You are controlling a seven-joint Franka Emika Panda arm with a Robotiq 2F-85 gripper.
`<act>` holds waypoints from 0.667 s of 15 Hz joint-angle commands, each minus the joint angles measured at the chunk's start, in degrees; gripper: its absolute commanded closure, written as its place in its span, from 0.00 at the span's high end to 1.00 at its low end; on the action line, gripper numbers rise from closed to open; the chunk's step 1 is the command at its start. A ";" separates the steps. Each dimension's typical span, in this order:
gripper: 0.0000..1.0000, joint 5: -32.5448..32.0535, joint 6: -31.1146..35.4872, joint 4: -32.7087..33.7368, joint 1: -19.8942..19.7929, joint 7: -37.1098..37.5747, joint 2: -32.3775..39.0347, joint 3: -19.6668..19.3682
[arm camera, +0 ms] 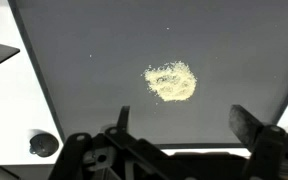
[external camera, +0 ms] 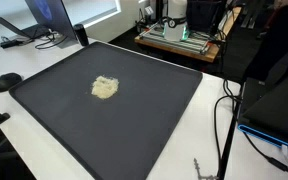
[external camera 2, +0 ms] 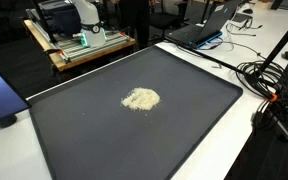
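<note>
A small pale-yellow heap of crumbs or powder [arm camera: 171,81] lies near the middle of a large dark grey mat [arm camera: 84,60]; both exterior views show the heap [external camera: 105,88] [external camera 2: 140,99] on the mat [external camera: 144,120] [external camera 2: 184,130]. In the wrist view my gripper [arm camera: 184,125] hangs high above the mat, its two fingers [arm camera: 250,126] spread wide with nothing between them. The heap sits a little beyond the fingertips, between their lines. Neither exterior view shows the gripper.
The mat covers a white table [external camera: 44,62]. A round black object [arm camera: 44,145] [external camera: 8,81] rests off one mat corner. A laptop [external camera 2: 206,30] and cables [external camera 2: 269,75] lie beyond the mat. A wooden cart with equipment [external camera 2: 84,40] stands behind.
</note>
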 commanded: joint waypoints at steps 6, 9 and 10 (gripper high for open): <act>1.00 0.36 -0.17 0.15 -0.57 -0.29 0.11 0.48; 1.00 -2.36 0.78 -0.65 -0.85 2.17 0.54 3.41; 1.00 -2.69 1.25 -1.31 0.03 2.29 0.35 4.83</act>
